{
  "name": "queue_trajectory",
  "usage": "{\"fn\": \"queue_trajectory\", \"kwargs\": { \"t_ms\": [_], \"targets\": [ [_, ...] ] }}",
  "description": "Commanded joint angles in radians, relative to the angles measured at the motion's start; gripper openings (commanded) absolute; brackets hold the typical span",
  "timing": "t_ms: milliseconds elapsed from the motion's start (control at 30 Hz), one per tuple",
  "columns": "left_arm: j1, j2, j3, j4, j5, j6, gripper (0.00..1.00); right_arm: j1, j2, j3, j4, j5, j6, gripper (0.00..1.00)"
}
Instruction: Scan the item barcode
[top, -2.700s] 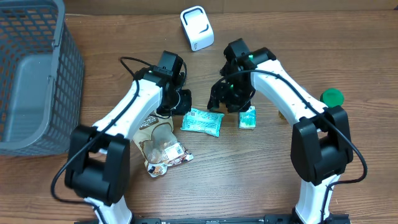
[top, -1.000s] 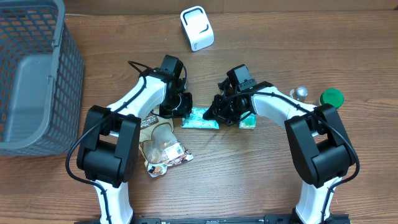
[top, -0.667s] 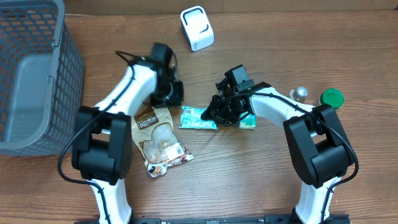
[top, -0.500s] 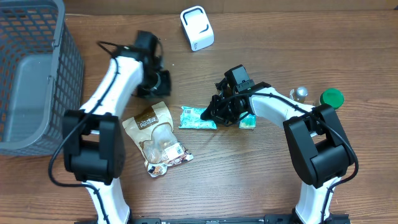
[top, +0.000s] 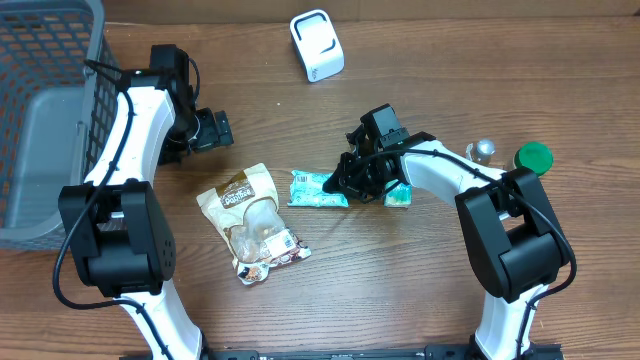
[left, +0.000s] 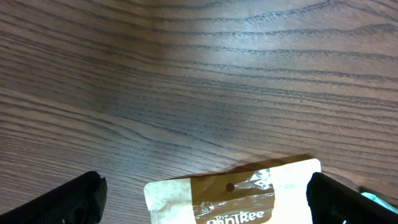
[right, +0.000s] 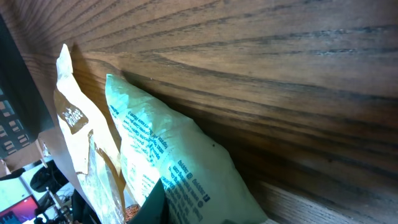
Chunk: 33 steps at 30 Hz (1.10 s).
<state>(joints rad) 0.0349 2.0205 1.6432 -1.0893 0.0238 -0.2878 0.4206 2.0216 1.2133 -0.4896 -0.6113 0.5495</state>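
A teal snack packet (top: 316, 189) lies flat on the wooden table at centre. My right gripper (top: 350, 181) is low over its right end and shut on that edge. In the right wrist view the packet (right: 180, 158) fills the middle, with a dark finger (right: 153, 205) against it. My left gripper (top: 214, 130) is open at the upper left, well away from the packet. In the left wrist view its fingertips (left: 74, 198) stand wide apart with only the top of a brown pouch (left: 249, 190) below them. The white scanner (top: 317, 45) stands at the back.
A brown and white snack pouch (top: 252, 222) lies left of the teal packet. A small green box (top: 398, 193) sits under the right arm. A grey mesh basket (top: 60, 60) fills the left edge. A green cap (top: 534, 156) and a small silver object (top: 484, 149) lie at right.
My left gripper has opened and swung up and left, from the teal packet's left end to beside the basket. The right gripper has come down onto the packet and closed.
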Motion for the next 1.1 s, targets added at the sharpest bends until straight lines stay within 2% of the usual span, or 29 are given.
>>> {"fn": "queue_trajectory", "kwargs": {
  "t_ms": [0, 767, 900, 1067],
  "targets": [
    [0.004, -0.021, 0.014, -0.002, -0.021, 0.003, 1.00, 0.005, -0.002, -0.002, 0.006, 0.034, -0.008, 0.11],
    [0.004, -0.021, 0.014, 0.002, -0.021, 0.003, 1.00, 0.005, -0.002, -0.002, -0.011, 0.034, -0.008, 0.11],
    [0.004, -0.021, 0.014, 0.002, -0.021, 0.003, 1.00, 0.005, -0.002, -0.002, -0.017, 0.034, -0.061, 0.11],
    [0.004, -0.021, 0.014, 0.002, -0.021, 0.003, 1.00, 0.005, -0.002, -0.002, -0.012, 0.034, -0.061, 0.11]
  ]
}}
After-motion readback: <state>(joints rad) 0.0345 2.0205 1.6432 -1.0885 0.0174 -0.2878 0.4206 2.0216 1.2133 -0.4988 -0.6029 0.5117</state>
